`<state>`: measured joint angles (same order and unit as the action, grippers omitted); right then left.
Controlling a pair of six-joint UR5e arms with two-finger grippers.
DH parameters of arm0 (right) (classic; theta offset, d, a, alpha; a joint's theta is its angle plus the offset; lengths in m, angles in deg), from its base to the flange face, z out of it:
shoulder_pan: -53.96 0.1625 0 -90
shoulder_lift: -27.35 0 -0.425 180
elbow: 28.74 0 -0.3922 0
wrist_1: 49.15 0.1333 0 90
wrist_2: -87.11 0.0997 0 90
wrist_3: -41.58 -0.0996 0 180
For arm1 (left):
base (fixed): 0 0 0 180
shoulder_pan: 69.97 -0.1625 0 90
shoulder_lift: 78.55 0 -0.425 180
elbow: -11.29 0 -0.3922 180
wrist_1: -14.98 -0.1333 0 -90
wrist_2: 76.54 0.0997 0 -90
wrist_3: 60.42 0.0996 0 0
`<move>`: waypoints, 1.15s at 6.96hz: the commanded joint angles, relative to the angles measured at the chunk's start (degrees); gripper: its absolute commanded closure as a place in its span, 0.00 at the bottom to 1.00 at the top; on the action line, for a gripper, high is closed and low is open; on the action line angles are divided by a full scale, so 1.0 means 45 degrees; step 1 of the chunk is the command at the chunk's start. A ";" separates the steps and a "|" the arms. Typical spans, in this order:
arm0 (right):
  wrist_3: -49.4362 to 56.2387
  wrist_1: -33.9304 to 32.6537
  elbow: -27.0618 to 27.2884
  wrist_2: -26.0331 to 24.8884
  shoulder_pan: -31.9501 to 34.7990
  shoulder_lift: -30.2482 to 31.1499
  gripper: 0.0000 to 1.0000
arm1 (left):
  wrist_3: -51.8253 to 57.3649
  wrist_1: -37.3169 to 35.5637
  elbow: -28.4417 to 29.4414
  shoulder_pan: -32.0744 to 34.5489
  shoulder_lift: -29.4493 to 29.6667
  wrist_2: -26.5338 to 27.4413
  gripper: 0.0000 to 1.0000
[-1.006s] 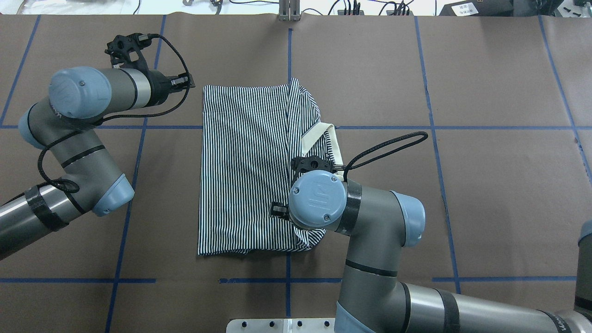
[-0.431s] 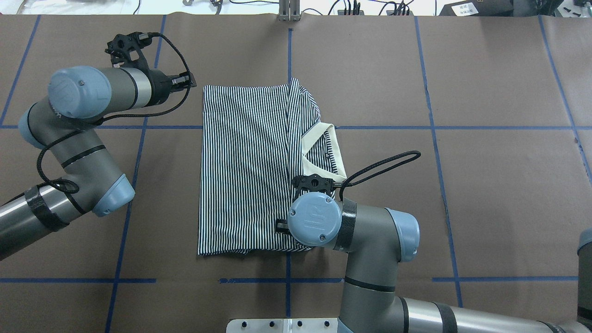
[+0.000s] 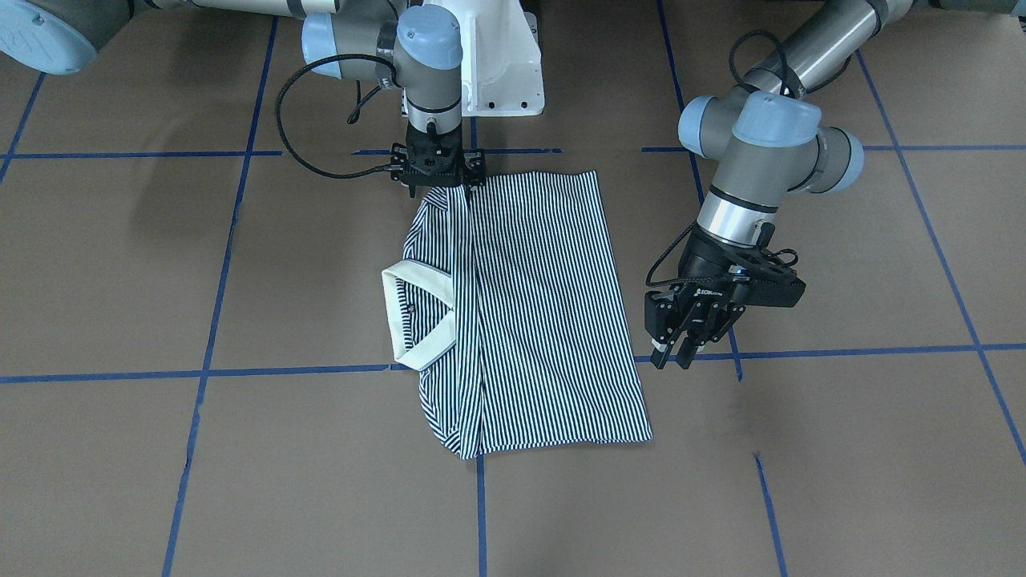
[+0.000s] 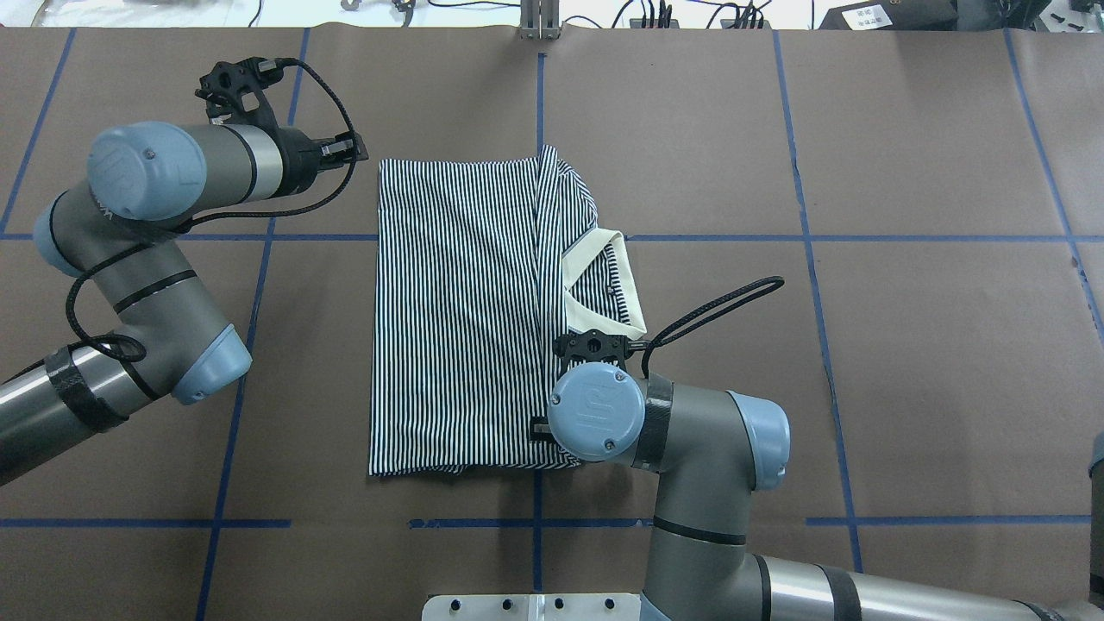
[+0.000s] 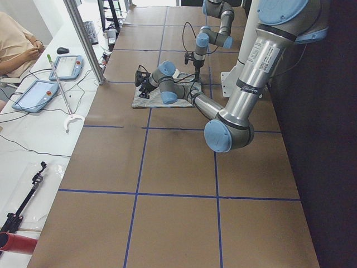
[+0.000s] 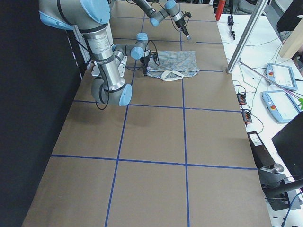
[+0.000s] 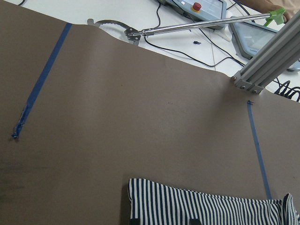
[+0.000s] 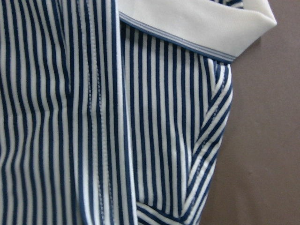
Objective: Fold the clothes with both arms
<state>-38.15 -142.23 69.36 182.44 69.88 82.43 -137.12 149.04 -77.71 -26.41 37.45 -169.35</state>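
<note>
On the brown worktop [image 4: 906,388] the striped polo shirt [image 4: 457,319] lies flat as a tall rectangle. 1 side panel is already folded over, and the cream collar [image 3: 421,279] pokes out on the robot's right. The step in hand looks like finishing that fold at the near right corner. To do it well, the right arm [image 4: 690,483] should work low and avoid dragging the cloth, so the fold line runs straight and the hem lies square. The right gripper [image 3: 437,172] sits on that corner, touching the fabric. Its jaws are parted, not pinching cloth. The left gripper [image 3: 680,349] hangs just beside the shirt's far left corner, jaws parted, holding nothing.
</note>
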 commanded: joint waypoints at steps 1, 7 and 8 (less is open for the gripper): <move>0.1032 -0.0291 0.1451 0.0065 0.0307 0.1462 0.00 | -0.0027 -0.0007 -0.0085 -0.0012 -0.0016 0.0000 0.54; 0.1703 -0.0136 0.0654 -0.0013 0.1032 -0.0118 0.00 | -0.0027 -0.0319 -0.0612 0.0026 -0.0112 -0.0348 0.54; 0.1489 -0.0115 -0.0247 -0.0032 0.1032 -0.0845 0.00 | -0.0027 -0.0319 -0.1019 0.0027 -0.0481 -0.0351 0.54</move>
<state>-30.53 -143.01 73.26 182.39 74.35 83.27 -137.22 147.66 -80.65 -26.34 36.63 -170.47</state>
